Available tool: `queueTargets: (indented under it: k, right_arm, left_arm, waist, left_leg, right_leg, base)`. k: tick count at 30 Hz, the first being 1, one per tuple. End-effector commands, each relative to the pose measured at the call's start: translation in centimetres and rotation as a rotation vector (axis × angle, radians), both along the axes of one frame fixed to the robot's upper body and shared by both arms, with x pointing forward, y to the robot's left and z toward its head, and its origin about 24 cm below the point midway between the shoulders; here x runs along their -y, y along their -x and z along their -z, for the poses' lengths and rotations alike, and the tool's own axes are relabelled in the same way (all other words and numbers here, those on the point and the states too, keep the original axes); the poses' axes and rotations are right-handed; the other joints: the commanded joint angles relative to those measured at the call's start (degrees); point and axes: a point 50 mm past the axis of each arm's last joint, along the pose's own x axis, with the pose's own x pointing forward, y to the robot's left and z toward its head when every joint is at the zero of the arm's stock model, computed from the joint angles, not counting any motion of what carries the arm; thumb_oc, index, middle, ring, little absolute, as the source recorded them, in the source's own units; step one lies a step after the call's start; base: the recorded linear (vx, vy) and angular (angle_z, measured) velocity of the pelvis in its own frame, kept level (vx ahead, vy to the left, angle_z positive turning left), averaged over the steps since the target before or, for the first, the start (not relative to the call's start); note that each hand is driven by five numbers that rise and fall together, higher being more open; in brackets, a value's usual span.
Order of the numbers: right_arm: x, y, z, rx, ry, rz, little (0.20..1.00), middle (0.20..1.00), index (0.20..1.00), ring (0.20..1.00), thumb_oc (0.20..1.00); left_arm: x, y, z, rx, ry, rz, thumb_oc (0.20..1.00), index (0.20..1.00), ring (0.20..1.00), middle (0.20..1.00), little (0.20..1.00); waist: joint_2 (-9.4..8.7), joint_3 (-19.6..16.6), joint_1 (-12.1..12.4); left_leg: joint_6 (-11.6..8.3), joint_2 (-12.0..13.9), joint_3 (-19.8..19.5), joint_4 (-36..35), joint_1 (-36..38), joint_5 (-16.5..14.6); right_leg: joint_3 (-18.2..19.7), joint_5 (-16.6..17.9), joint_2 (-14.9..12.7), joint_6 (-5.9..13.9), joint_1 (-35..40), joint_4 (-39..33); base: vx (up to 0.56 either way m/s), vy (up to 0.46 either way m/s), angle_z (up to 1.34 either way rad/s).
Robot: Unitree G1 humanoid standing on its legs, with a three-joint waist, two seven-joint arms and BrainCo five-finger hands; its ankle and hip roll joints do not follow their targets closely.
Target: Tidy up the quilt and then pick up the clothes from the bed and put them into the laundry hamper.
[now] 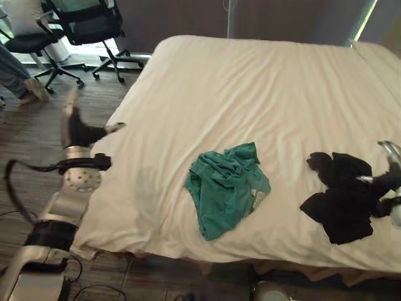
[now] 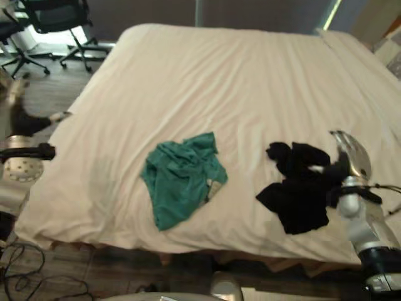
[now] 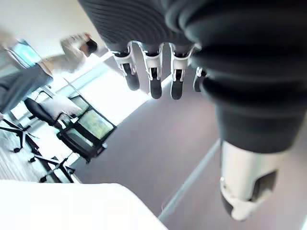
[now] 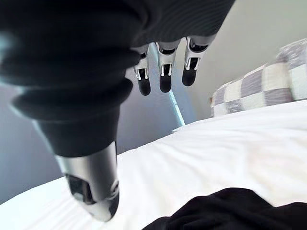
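Two black office chairs (image 1: 84, 25) are standing on the dark wood floor (image 1: 37, 125) beyond the bed's far left corner, in front of a bright window (image 3: 103, 91). A person's legs (image 1: 15, 72) are showing at the left edge beside them. A checked pillow (image 4: 268, 86) is lying at the head of the bed.

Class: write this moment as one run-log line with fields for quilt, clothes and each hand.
quilt: spread flat | green garment, black garment: on quilt | left hand: open, beside bed | right hand: open, over black garment
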Motion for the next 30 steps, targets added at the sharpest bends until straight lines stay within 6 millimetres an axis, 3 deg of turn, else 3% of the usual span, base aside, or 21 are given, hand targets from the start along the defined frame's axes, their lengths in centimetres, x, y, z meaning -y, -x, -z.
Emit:
queueTargets:
  k: [1, 4, 5, 10, 13, 14, 17, 19, 20, 21, 22, 23, 24, 25, 30]
  right_arm:
    - [-1.3, -2.7, -4.6, 0.15, 0.054, -0.057, 1.0, 1.0, 1.0, 1.0, 1.0]
    - [-3.3, -4.0, -5.1, 0.178, 0.045, -0.115, 1.0, 1.0, 1.0, 1.0, 1.0]
    - [-3.2, -4.1, -5.1, 0.18, 0.045, -0.113, 1.0, 1.0, 1.0, 1.0, 1.0]
    - [-4.5, -4.4, -3.4, 0.161, 0.018, -0.13, 1.0, 1.0, 1.0, 1.0, 1.0]
    - [-4.0, -3.5, -2.5, 0.144, 0.009, -0.114, 1.0, 1.0, 1.0, 1.0, 1.0]
    - [-4.0, -3.5, -2.4, 0.143, 0.009, -0.113, 1.0, 1.0, 1.0, 1.0, 1.0]
    - [-4.2, -2.8, -1.1, 0.11, -0.003, -0.125, 1.0, 1.0, 1.0, 1.0, 1.0]
    - [-4.3, -2.8, -1.1, 0.109, 0.001, -0.13, 1.0, 1.0, 1.0, 1.0, 1.0]
    - [-4.3, -2.9, -1.2, 0.104, 0.008, -0.134, 1.0, 1.0, 1.0, 1.0, 1.0]
    - [-4.3, -2.9, -1.3, 0.1, 0.016, -0.138, 1.0, 1.0, 1.0, 1.0, 1.0]
    - [-4.3, -2.9, -1.5, 0.101, 0.028, -0.143, 1.0, 1.0, 1.0, 1.0, 1.0]
    - [-4.3, -2.9, -1.5, 0.1, 0.028, -0.143, 1.0, 1.0, 1.0, 1.0, 1.0]
    - [-4.2, -2.9, -2.1, 0.108, 0.047, -0.147, 1.0, 1.0, 1.0, 1.0, 1.0]
    - [-4.1, -2.9, -2.4, 0.113, 0.055, -0.148, 1.0, 1.0, 1.0, 1.0, 1.0]
    - [-3.3, -3.2, -4.1, 0.121, 0.103, -0.129, 1.0, 1.0, 1.0, 1.0, 1.0]
  left_arm:
    - [1.8, -2.8, -1.4, -0.007, -0.054, 0.02, 1.0, 1.0, 1.0, 1.0, 1.0]
    - [5.5, -4.8, -0.5, -0.077, -0.092, 0.109, 1.0, 1.0, 1.0, 1.0, 1.0]
    - [5.5, -4.9, -0.6, -0.076, -0.093, 0.109, 1.0, 1.0, 1.0, 1.0, 1.0]
    - [11.8, -6.5, 3.0, -0.21, -0.175, 0.249, 1.0, 1.0, 1.0, 1.0, 1.0]
    - [15.1, -6.0, 4.3, -0.236, -0.195, 0.366, 1.0, 1.0, 1.0, 1.0, 1.0]
    - [15.1, -6.0, 4.3, -0.236, -0.196, 0.367, 1.0, 1.0, 1.0, 1.0, 1.0]
    - [18.6, -5.0, 7.1, -0.309, -0.207, 0.469, 1.0, 1.0, 1.0, 1.0, 1.0]
    - [18.9, -4.9, 7.6, -0.33, -0.219, 0.476, 1.0, 1.0, 1.0, 1.0, 1.0]
    - [19.2, -4.7, 8.3, -0.363, -0.235, 0.488, 0.542, 0.542, 0.542, 0.542, 0.542]
    - [19.3, -4.5, 9.0, -0.394, -0.258, 0.496, 0.398, 0.398, 0.398, 0.398, 0.398]
    - [19.4, -4.2, 9.7, -0.425, -0.278, 0.502, 0.2, 0.2, 0.2, 0.2, 0.2]
    - [19.4, -4.2, 9.7, -0.425, -0.278, 0.502, 0.2, 0.2, 0.2, 0.2, 0.2]
    - [18.6, -3.5, 12.0, -0.509, -0.29, 0.479, 0.2, 0.2, 0.2, 0.2, 0.2]
    - [18.2, -3.0, 13.0, -0.547, -0.289, 0.469, 0.2, 0.2, 0.2, 0.2, 0.2]
    - [13.3, -0.3, 17.1, -0.708, -0.25, 0.341, 0.2, 0.2, 0.2, 0.2, 0.2]
  waist:
    - [0.3, 2.39, -1.81]
    - [0.51, 4.31, -2.51]
    - [0.52, 4.34, -2.39]
    - [1.23, 5.5, -4.94]
    - [1.45, 5.22, -5.98]
    - [1.46, 5.2, -5.93]
    - [1.73, 5.74, -7.77]
    - [1.87, 5.76, -7.65]
    - [1.99, 6.12, -7.66]
    - [2.05, 6.21, -7.57]
    - [2.14, 6.35, -7.38]
    - [2.17, 6.29, -7.32]
    - [2.26, 6.52, -6.68]
    - [2.39, 6.55, -6.25]
    - [3.59, 7.05, -3.65]
  left_leg:
    - [-4.05, 2.31, -0.63, 1.52, -3.82, 1.24]
    - [-4.02, 2.33, 0.2, 2.35, -5.95, 1.6]
    - [-4.01, 2.33, 0.23, 2.42, -6.07, 1.59]
    - [-3.73, 1.81, 1.54, 3.06, -7.74, 1.35]
    - [-3.52, 1.6, 2.32, 3.08, -7.85, 1.28]
    - [-3.52, 1.6, 2.34, 3.08, -7.85, 1.27]
    - [-2.94, 0.73, 3.41, 2.59, -7.05, 0.3]
    - [-2.79, 0.53, 3.67, 2.48, -7.42, 0.47]
    - [-2.67, 0.31, 3.81, 2.48, -7.46, 0.42]
    - [-2.56, 0.15, 3.95, 2.42, -7.46, 0.28]
    - [-2.45, 0.03, 4.01, 2.54, -7.61, 0.26]
    - [-2.44, 0.02, 4.07, 2.57, -7.65, 0.24]
    - [-2.42, -0.01, 3.89, 2.8, -7.93, 0.22]
    - [-2.44, -0.01, 3.68, 2.83, -8.1, 0.24]
    - [-2.65, -0.03, 1.95, 3.35, -9.04, 0.32]
  right_leg:
    - [1.59, -10.71, -4.6, 6.66, 0.43, 7.09]
    - [2.58, -10.27, -4.58, 6.7, -2.22, 8.02]
    - [2.63, -10.28, -4.59, 6.7, -2.37, 8.1]
    - [4.57, -9.7, -4.62, 7.06, -5.01, 8.33]
    - [5.34, -9.31, -4.67, 7.08, -5.45, 8.03]
    - [5.36, -9.3, -4.67, 7.09, -5.45, 8.02]
    - [6.7, -8.75, -5.22, 7.87, -6.32, 7.89]
    - [7.24, -8.14, -5.14, 7.95, -7.07, 7.66]
    - [7.74, -7.91, -5.08, 8.13, -7.39, 7.5]
    - [8.06, -7.73, -4.98, 8.2, -7.63, 7.32]
    - [8.18, -7.6, -5.01, 8.17, -7.8, 7.2]
    - [8.23, -7.57, -5.0, 8.17, -7.86, 7.18]
    - [8.22, -7.63, -5.15, 7.99, -7.9, 7.06]
    - [8.01, -7.67, -5.26, 7.9, -7.91, 7.05]
    - [6.14, -8.74, -5.8, 7.46, -7.39, 7.89]
  base:
    - [-0.12, 0.016, -0.16]
    - [-0.1, 0.016, -0.3]
    - [-0.08, 0.011, -0.25]
    - [-0.04, 0.019, -0.12]
    - [-0.01, 0.016, -0.27]
    - [0.0, 0.012, -0.26]
    - [-0.03, 0.043, -0.22]
    - [-0.05, 0.03, -0.15]
    - [-0.05, 0.027, -0.1]
    - [-0.04, 0.016, -0.07]
    - [-0.02, 0.0, -0.24]
    - [-0.02, -0.023, -0.22]
    - [0.0, -0.032, -0.23]
    - [0.0, -0.041, -0.1]
    - [0.0, -0.032, 0.02]
